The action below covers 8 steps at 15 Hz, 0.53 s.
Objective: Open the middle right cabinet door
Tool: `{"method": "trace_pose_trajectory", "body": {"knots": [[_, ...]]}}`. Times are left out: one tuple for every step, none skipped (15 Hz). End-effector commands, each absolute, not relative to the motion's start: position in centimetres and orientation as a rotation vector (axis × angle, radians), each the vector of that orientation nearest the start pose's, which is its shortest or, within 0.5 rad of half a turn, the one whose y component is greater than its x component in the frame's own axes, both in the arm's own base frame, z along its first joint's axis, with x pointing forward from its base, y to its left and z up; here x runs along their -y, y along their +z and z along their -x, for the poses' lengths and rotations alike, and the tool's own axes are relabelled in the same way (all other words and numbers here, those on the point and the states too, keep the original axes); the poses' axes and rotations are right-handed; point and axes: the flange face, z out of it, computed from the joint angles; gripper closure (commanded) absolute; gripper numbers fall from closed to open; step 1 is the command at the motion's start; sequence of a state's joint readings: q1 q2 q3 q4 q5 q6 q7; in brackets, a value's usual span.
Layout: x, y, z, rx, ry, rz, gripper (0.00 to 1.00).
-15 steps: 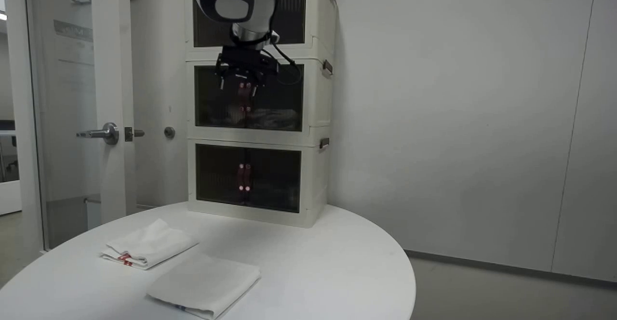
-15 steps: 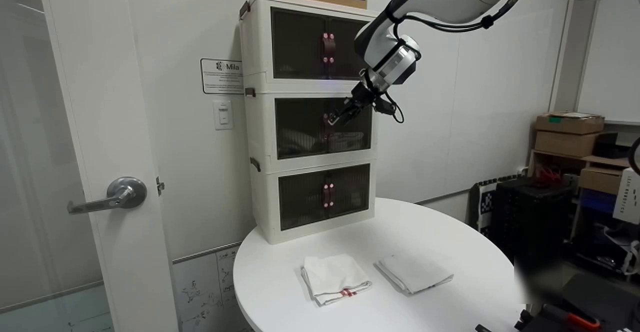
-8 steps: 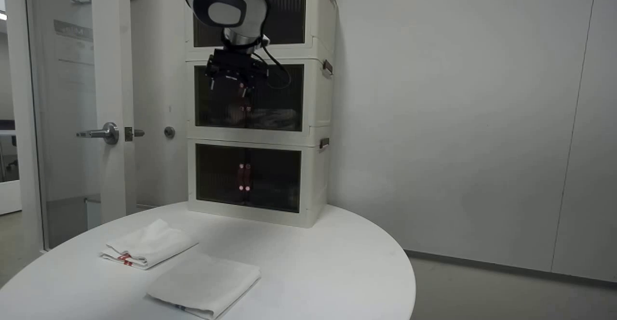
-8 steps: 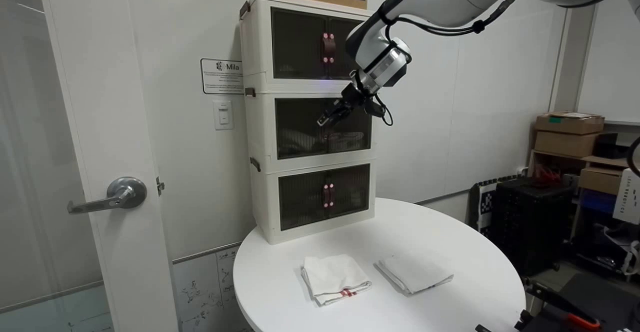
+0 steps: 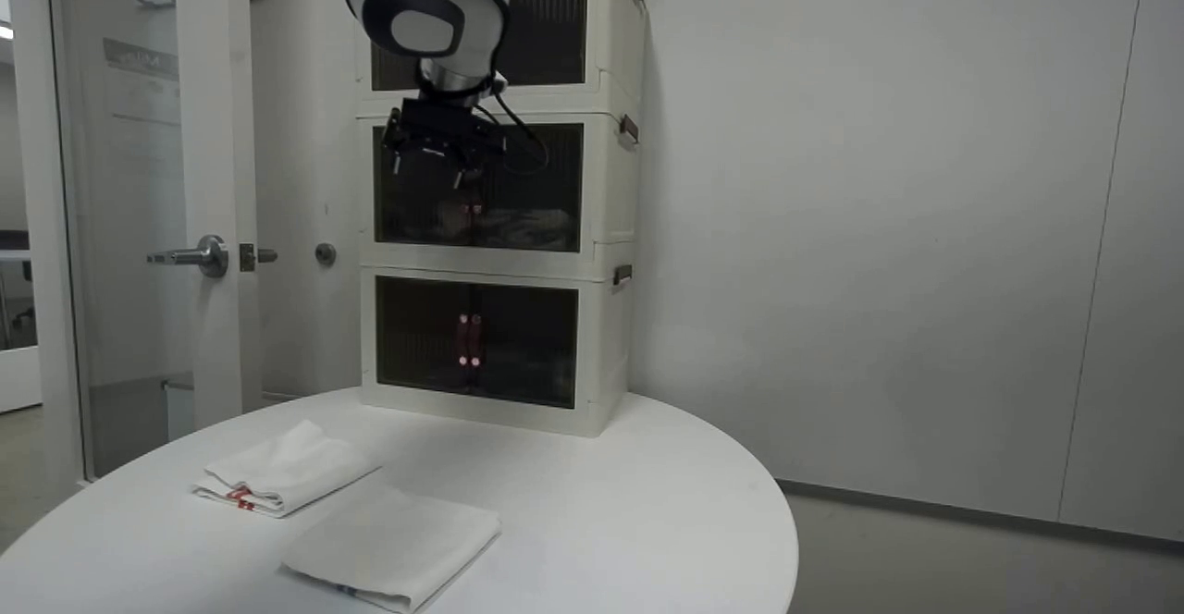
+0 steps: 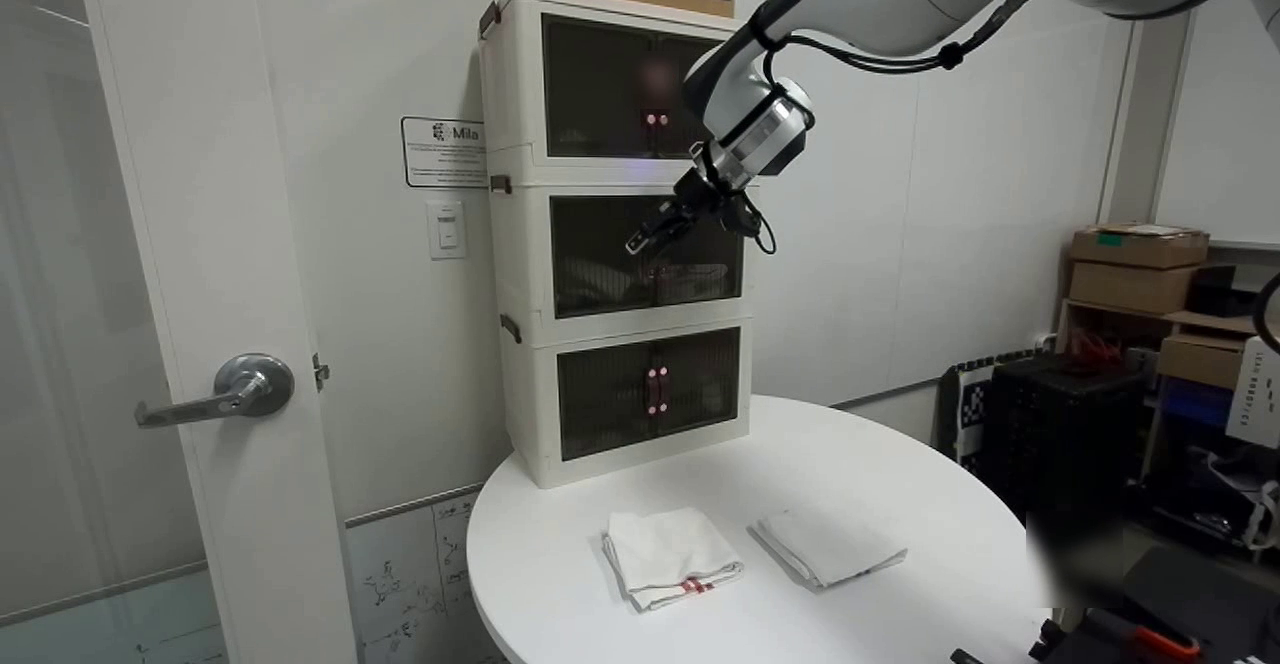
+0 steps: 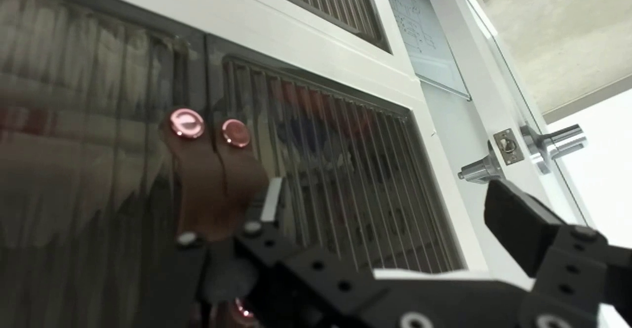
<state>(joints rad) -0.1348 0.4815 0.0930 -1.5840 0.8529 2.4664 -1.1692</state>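
- Hovering spread wide and empty, the tool (image 5: 427,173) was presumably readied to straddle the strap handle (image 7: 197,189).
- Beyond and right of the tool, the middle right cabinet door (image 5: 538,196) stood closed.

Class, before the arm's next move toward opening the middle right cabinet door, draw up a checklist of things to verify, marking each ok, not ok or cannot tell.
1. Middle right cabinet door shut: ok; it looks closed in both exterior views.
2. Gripper open: ok; its fingers stand apart.
3. Right door's handle between the fingers: not ok; in the wrist view it lies outside the gap.
4. Gripper not touching that handle: cannot tell; the gripper partly hides it in the wrist view.
5. Red-marked cloth and other cloth out of the door's likely swing: ok, probably; both lie on the table, lower than the door.
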Motion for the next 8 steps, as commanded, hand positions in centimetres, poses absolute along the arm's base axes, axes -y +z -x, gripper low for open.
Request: {"method": "trace_pose_trajectory", "body": {"knots": [[6.7, 41.1, -71.6, 0.660, -0.981, 2.553, 0.00], [7.0, 41.1, -71.6, 0.651, -0.981, 2.557, 0.00], [7.3, 41.1, -71.6, 0.646, -0.983, 2.560, 0.00], [7.6, 41.0, -71.7, 0.643, -0.984, 2.564, 0.00], [7.9, 41.0, -71.8, 0.641, -0.984, 2.564, 0.00], [8.3, 41.0, -71.8, 0.630, -0.984, 2.563, 0.00], [8.8, 41.1, -71.8, 0.624, -0.988, 2.566, 0.00], [9.3, 41.2, -71.7, 0.612, -0.988, 2.569, 0.00]]}}
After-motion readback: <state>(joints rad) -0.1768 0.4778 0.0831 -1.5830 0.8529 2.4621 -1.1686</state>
